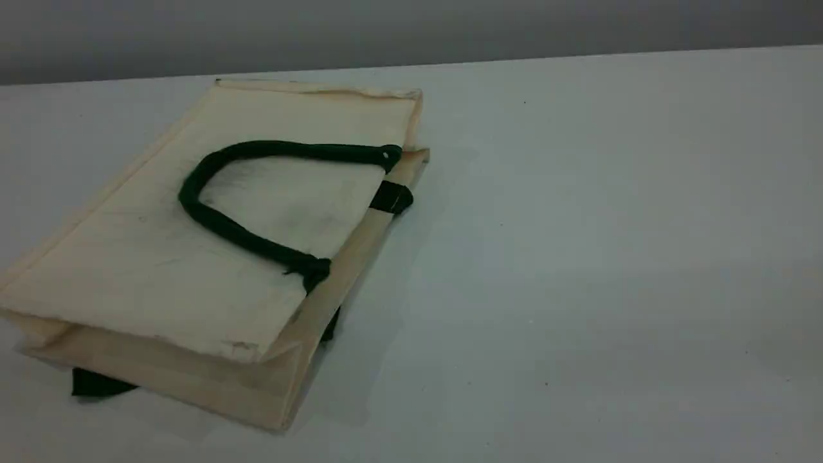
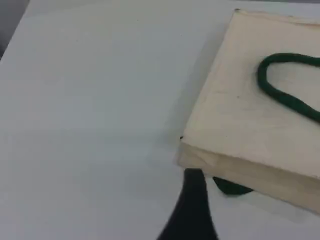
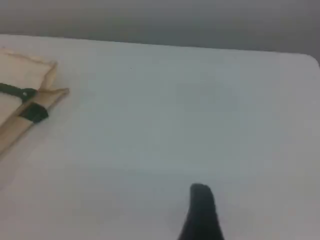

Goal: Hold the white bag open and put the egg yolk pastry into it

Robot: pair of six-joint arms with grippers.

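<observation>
The white bag (image 1: 161, 270) lies flat on the table at the left, its mouth edge turned toward the right. A dark green rope handle (image 1: 212, 218) curls across its upper face. In the left wrist view the bag (image 2: 250, 130) fills the right side, and one dark fingertip (image 2: 192, 205) of my left gripper hangs just before its near corner, touching nothing. The right wrist view catches only the bag's corner (image 3: 25, 70) at far left, while my right gripper's fingertip (image 3: 201, 210) hovers over bare table well away from it. The egg yolk pastry is out of view.
A dark fabric tab (image 1: 392, 196) sits on the bag's mouth edge, and another dark piece (image 1: 96, 384) pokes out from under its near corner. The pale table (image 1: 611, 257) stretches to the right of the bag, with a grey wall behind its far edge.
</observation>
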